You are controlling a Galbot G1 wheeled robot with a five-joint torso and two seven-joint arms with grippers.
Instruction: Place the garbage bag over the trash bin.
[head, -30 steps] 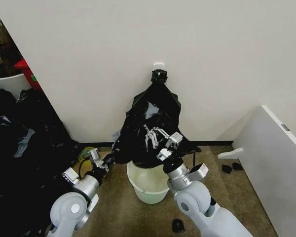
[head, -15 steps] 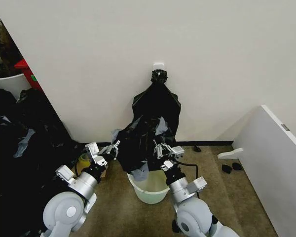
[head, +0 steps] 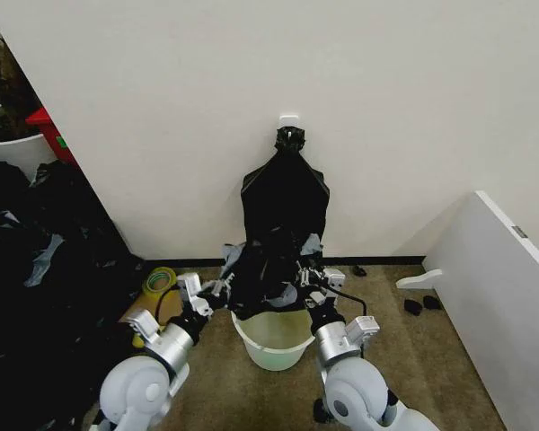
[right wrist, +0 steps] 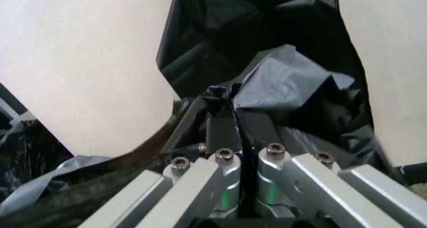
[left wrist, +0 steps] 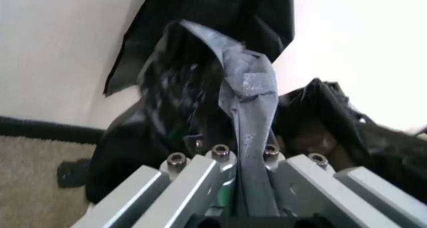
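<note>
We hold the thin, glossy black plastic garbage bag [head: 268, 274] stretched between our two grippers, just above the rolled rim of the round cream-white plastic trash bin [head: 271, 339], which stands on the tan carpet [head: 431, 359] by the white wall [head: 341, 81]. Our left gripper [head: 217, 289] is clamped on a grey-sheened fold of the bag at the bin's left side; our right gripper [head: 311, 275] pinches the bag's edge at its right side. Behind, a flat black shield-shaped bundle [head: 286, 193] with a knotted top hangs on the wall.
</note>
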